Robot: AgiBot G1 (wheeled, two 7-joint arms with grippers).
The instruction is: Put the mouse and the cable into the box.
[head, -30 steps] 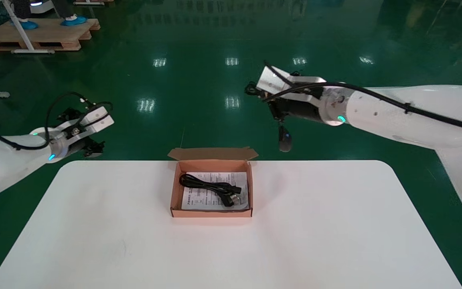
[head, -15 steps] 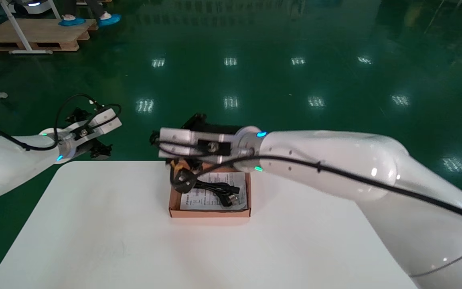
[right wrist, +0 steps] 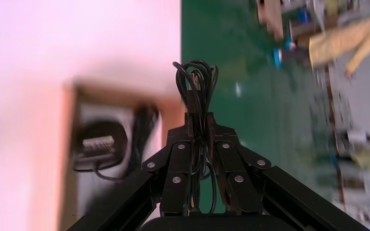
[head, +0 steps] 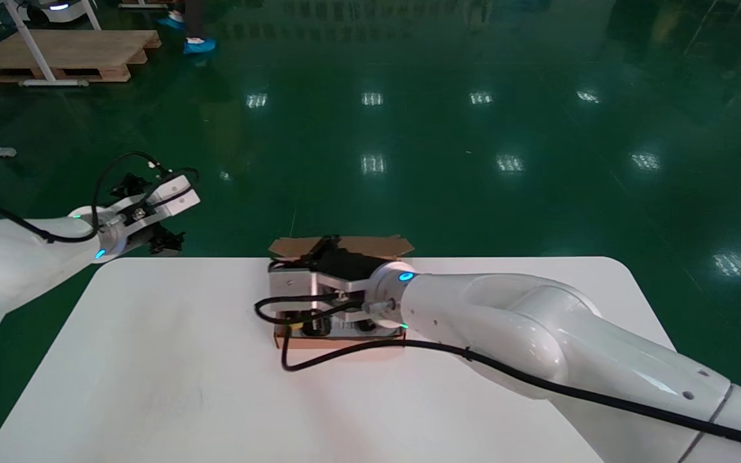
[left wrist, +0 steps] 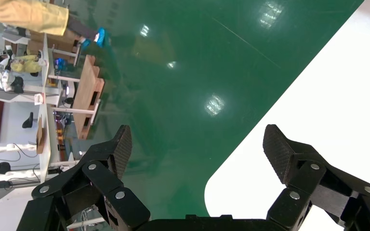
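1. Cord (right wrist: 196, 79) was the grip point. The right jaws were clamped shut on a coiled black bundle that looked to be the mouse's own lead, probably because a thin bundle suits narrow jaws better than a rounded shell.
2. The mouse (right wrist: 99, 144) lay inside the box (head: 338, 246), label side up, with a dark cable (right wrist: 144, 125) just beside it.
3. The right arm (head: 505, 321) stretched in from the right across the counter (head: 152, 386). Its wrist sat high over the box and hid most of the inside from the head view. Judging by that pose, the cord could drop within the walls rather than spill over them.
4. The left arm (head: 10, 251) hung at the far-left corner of the counter. The left jaws were spread wide and held nothing, well apart from the box and clear of the work.
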